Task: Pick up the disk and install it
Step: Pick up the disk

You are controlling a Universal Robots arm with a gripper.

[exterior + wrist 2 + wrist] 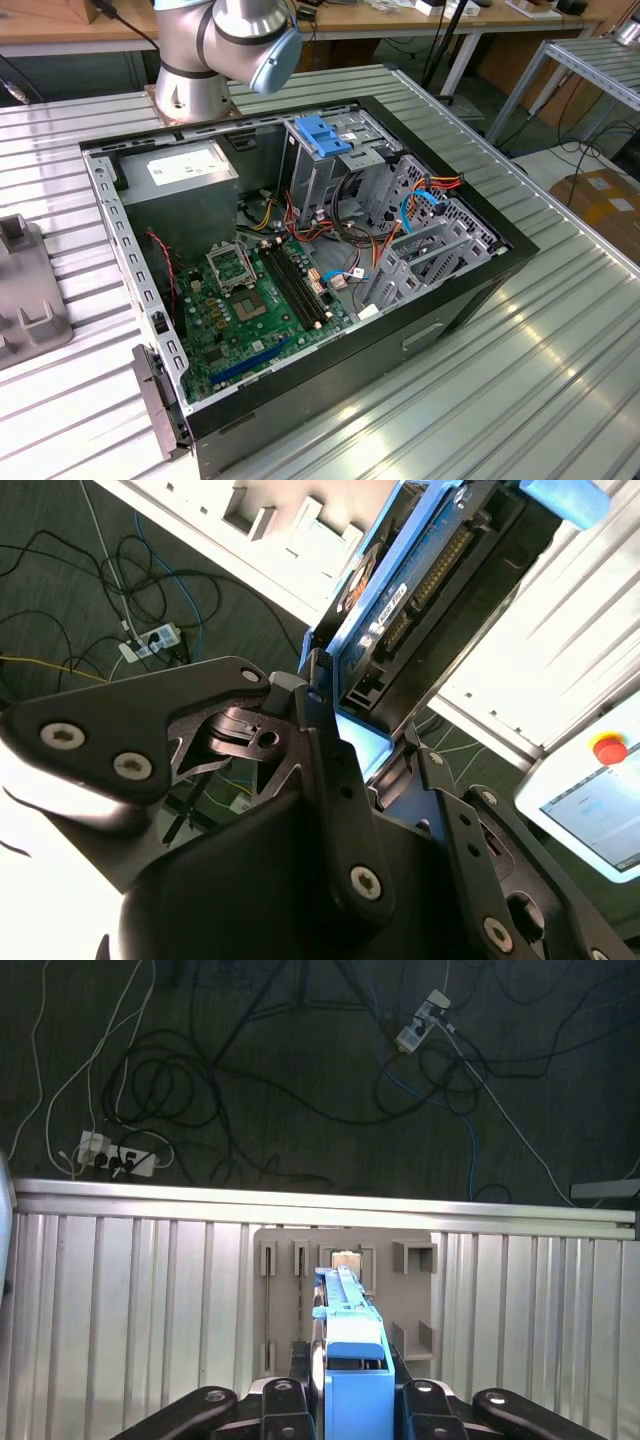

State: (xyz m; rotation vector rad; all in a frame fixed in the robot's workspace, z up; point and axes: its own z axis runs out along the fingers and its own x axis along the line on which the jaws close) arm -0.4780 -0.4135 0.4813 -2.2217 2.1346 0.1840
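glossy blue plastic disk (356,1385), ribbed shiny metal table (130,1290)

ribbed table (520,385) (computer case (400,352), grey fixture (25,290))

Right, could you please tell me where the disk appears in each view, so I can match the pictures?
First wrist view: the disk held edge-on in the end effector, in front of the grey slotted holder.
Second wrist view: the disk juts out from the end effector.
Exterior view: the arm runs off the top edge.
Shared landmark: the grey slotted holder, at the exterior view's left edge.
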